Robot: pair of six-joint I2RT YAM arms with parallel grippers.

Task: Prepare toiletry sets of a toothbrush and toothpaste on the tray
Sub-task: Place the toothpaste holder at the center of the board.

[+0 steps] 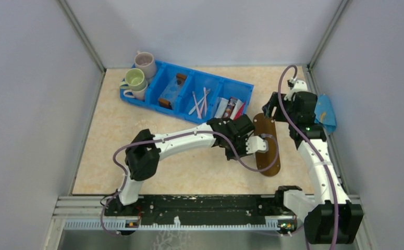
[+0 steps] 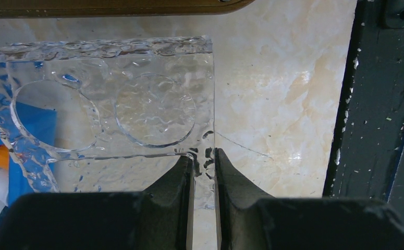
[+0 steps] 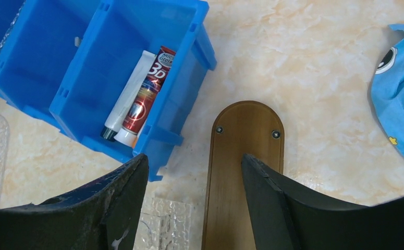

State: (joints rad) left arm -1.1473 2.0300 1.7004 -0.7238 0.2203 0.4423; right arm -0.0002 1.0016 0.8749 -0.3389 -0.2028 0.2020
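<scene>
Nearest, pinching one edge of a clear two-hole plate [image 2: 111,104] in the left gripper [image 2: 204,156], jaws clamped on it, close beside the tray [image 1: 270,156]. Beyond, hovering over the tray's far end with the right gripper [image 3: 194,166], jaws wide apart, holding nothing. Farther off, toothpaste tubes [image 3: 137,94] and toothbrushes [image 1: 199,102] in the blue bin [image 3: 199,47], none on the tray. Could slip from so thin a grip, twist, and strike tray or right gripper.
</scene>
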